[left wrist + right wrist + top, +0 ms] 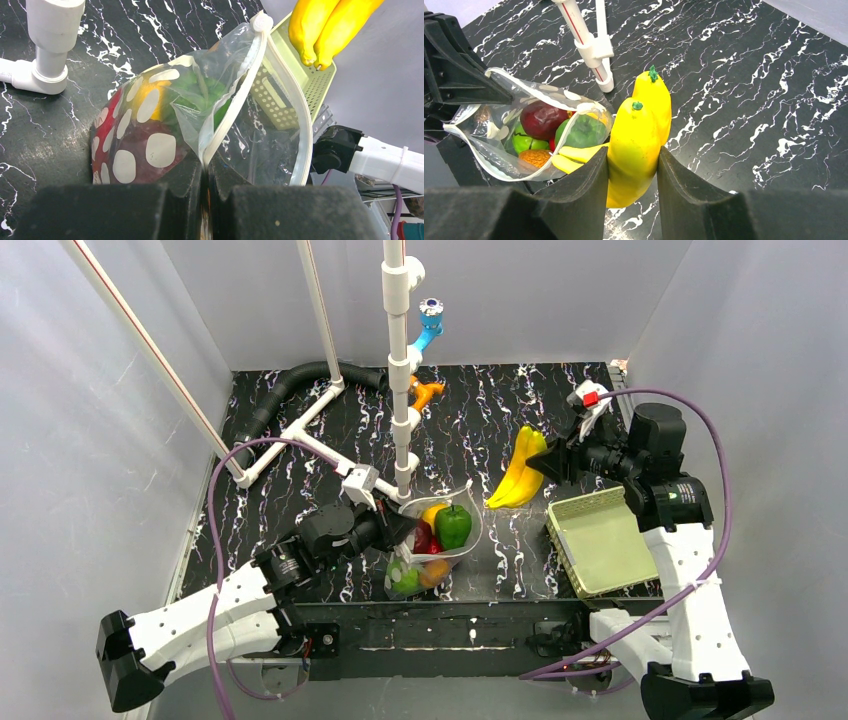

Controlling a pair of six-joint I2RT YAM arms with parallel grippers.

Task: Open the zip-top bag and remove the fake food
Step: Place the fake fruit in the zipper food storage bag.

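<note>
Your left gripper (205,172) has its jaws pressed together on the rim of the zip-top bag (260,145), pinching one side of the white zip strip right at the fingertips. The bag's mouth gapes open just ahead of those fingers, with the dotted face on their left side. The fake food (440,540) inside sits directly in front of that hand: a green pepper (454,525), a dark red piece (424,537), and orange and green bits lower in the bag.

Your right gripper (633,165) is clamped on a yellow banana bunch (641,130), one finger on each side of it and the green stem tips pointing away from the hand. The bunch is outside the bag. From the right wrist, the open bag is to the left of the fingers, near them but not touching the bananas.

The pale green mesh basket (600,540) lies under the right arm, behind that gripper. From the left wrist it shows through the bag. The white pipe frame (400,390) stands just beyond the left hand on the black marbled table (480,420).
</note>
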